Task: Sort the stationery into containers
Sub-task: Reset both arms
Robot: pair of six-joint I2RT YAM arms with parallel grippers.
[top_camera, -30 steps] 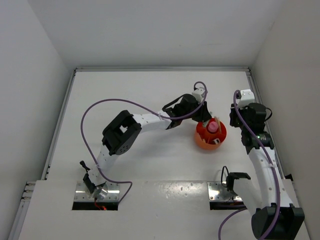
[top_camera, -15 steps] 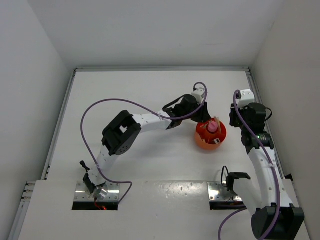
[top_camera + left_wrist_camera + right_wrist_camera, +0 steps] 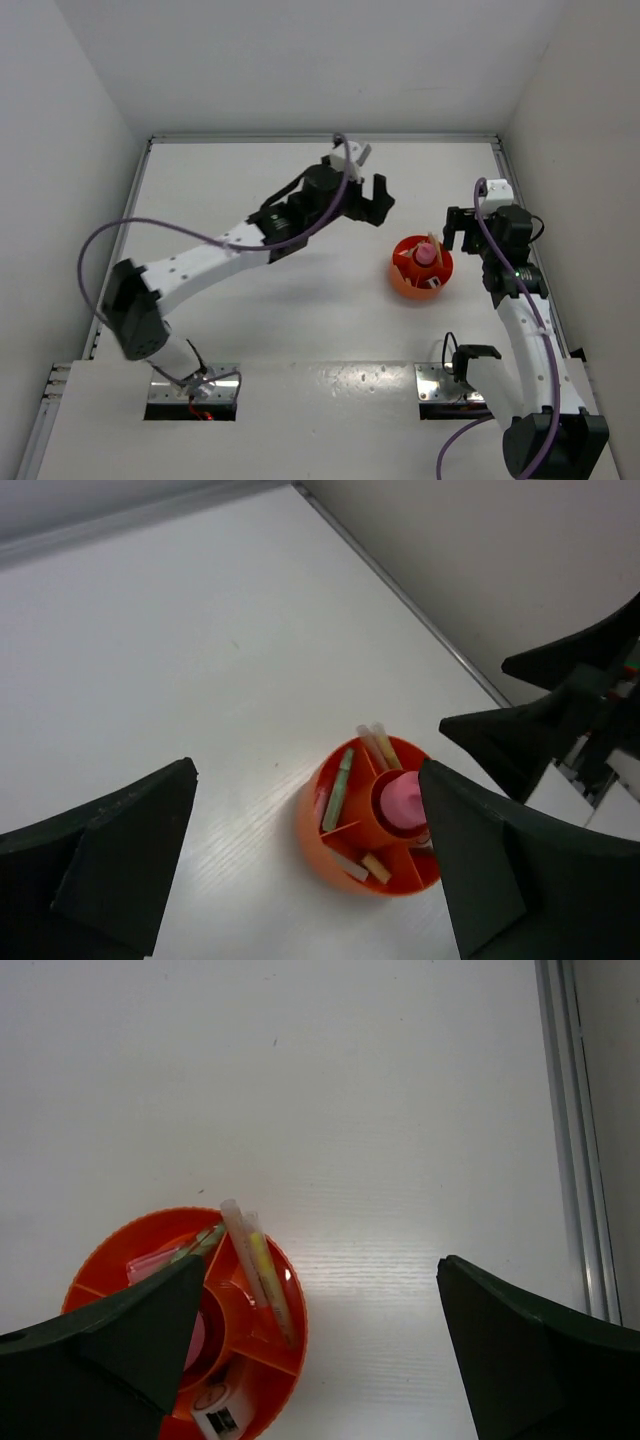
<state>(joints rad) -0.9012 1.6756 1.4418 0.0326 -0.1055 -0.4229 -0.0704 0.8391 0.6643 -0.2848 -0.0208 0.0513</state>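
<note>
The left gripper (image 3: 368,203) hangs over the table (image 3: 250,190), up and left of the tub (image 3: 405,283). The right gripper (image 3: 455,227) hovers just beside the tub's far right rim. Both jaws gape wide, holding nothing. The tub holds a pink-capped tube (image 3: 426,254) in its hub and sticks (image 3: 262,1270) in a compartment.

Surface (image 3: 330,320): your work area is white, faintly grained.
Walls (image 3: 300,60): plain white panels box you in on three sides.
Rail (image 3: 572,1110): metal strip along the right edge.
</note>
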